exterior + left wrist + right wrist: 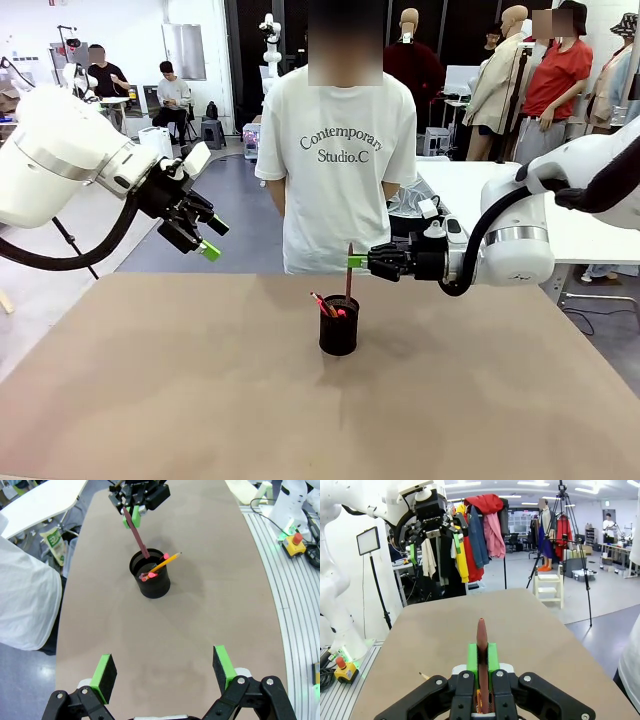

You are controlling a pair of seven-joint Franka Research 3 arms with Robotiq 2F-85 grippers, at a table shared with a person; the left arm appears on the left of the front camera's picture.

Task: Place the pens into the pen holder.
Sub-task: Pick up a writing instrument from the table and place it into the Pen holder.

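Table [150, 400]: brown top, fills the lower half of the front view. A person [335, 150] in a white T-shirt stands at its far edge, centre frame.

Left gripper [200, 238]: upper left of the front view, raised off the table, jaws spread wide, nothing between them. In its own wrist view the green pads [106, 672] stand apart at the bottom edge, bare table between.

Right gripper [358, 262]: comes in from the right of the front view, just above centre, jaws clamped on the brown pen [349, 272]. The pen stands near upright; its lower end dips into the holder [339, 325]. Right wrist view, bottom centre: pads pressed to both sides of the pen.

Holder: black mesh cup, upright on the table at frame centre, directly below the right gripper.

Inside the holder, left wrist view, upper centre: yellow pen [165, 563], leaning on the rim, tip pointing right, and pink-red pen [149, 574], leaning beside it.
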